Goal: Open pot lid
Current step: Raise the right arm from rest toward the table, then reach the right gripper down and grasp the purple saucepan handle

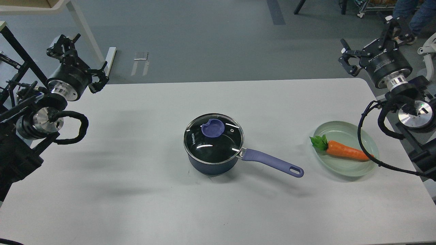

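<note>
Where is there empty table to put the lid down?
Bare table lies wide open left of the pot, and along the near edge. Right is tighter: the handle points toward the plate with the carrot. The lid sits on the pot.

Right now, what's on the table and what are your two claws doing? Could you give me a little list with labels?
pot: dark blue, mid-table, purple handle pointing right
lid: glass, sitting closed on the pot
plate: pale green, right of the pot
carrot: lying on the plate
left gripper: open, raised at the table's far left, holding nothing
right gripper: open, raised at the far right, holding nothing
task status: lid not yet lifted
</note>
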You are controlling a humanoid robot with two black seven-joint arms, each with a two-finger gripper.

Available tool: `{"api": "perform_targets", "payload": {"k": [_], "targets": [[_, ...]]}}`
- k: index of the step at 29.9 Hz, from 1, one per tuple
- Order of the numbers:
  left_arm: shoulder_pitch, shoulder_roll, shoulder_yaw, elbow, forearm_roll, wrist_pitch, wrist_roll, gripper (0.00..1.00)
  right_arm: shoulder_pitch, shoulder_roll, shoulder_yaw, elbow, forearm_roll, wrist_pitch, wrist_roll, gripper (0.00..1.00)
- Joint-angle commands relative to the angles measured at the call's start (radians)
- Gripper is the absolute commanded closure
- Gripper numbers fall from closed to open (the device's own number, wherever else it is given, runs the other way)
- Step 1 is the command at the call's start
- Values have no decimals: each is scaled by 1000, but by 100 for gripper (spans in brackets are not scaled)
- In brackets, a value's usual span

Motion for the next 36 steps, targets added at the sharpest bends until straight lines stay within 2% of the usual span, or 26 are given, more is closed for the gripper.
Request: {"api": "perform_targets", "payload": {"k": [1,6,10,18,21,29,32,36], "targets": [[0,-3,5,0,1,0,-3,0,0,-3,-2,2,0,-1,0,0],[0,0,8,0,2,0,4,0,6,-16,-7,5,0,-6,0,0],[0,10,8,-1,0,-6,0,0,49,-76,-56,28,-1,-9,3,0],[0,47,54,-29,5,-75,12,0,284,-268,-393,172,-29,-39,8,0],[-3,66,80,-32,40,-77,11,0,418,-303,-569,241,-157,-59,6,0],[-6,58,82,-55,227,-64,6,1,696,-285,-939,449,-559,-156,12,0],[-6,53,82,-77,268,-55,4,1,784,-202,-1086,485,-716,-164,12,0],[-6,52,82,-93,308,-48,6,1,856,-150,-1243,577,-874,-185,12,0]]}}
